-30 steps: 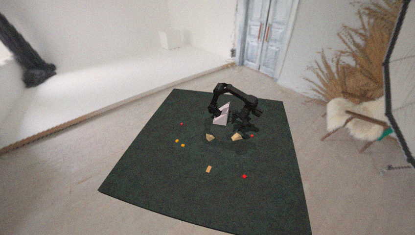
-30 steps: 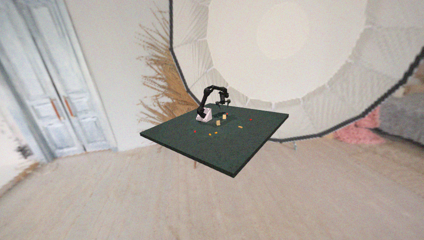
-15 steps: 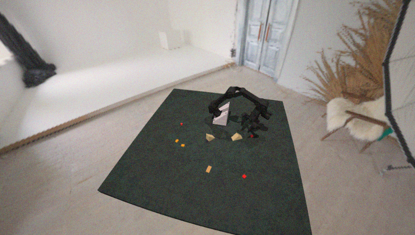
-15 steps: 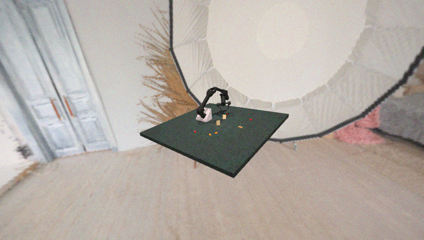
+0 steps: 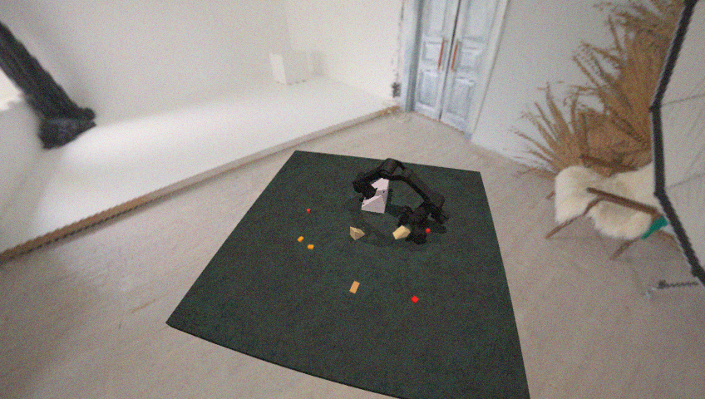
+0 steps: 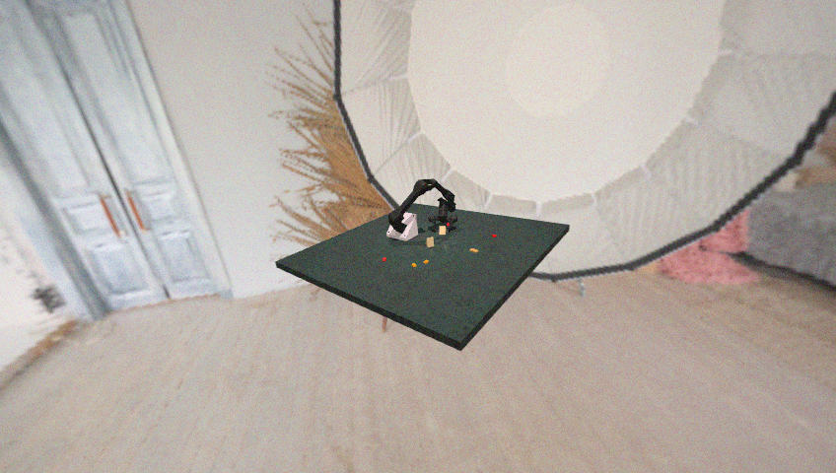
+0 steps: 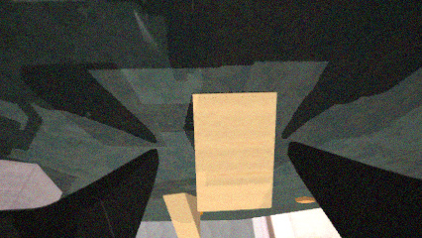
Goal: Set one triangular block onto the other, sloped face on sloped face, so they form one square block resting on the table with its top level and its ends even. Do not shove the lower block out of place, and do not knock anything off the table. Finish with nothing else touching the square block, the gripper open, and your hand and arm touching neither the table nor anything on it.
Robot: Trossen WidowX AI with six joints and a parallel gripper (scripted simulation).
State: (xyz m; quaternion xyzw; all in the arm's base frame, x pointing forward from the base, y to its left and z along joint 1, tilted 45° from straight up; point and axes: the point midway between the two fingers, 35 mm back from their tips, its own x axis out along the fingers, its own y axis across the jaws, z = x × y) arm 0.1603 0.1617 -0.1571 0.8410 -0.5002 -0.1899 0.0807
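One triangular block of pale wood lies on the table beside the gripper. In the wrist view its flat rectangular face shows between the two fingertips, with a gap on either side. My gripper is open wide and holds nothing; it is low at this block. The other triangular block stands apart on the table, to the left in the top view. The near block's underside and far faces are hidden.
The dark green table bears a pale pink wedge-shaped stand by the arm. A red cube lies close to the gripper. Other red cubes, orange pieces and a tan piece lie farther off.
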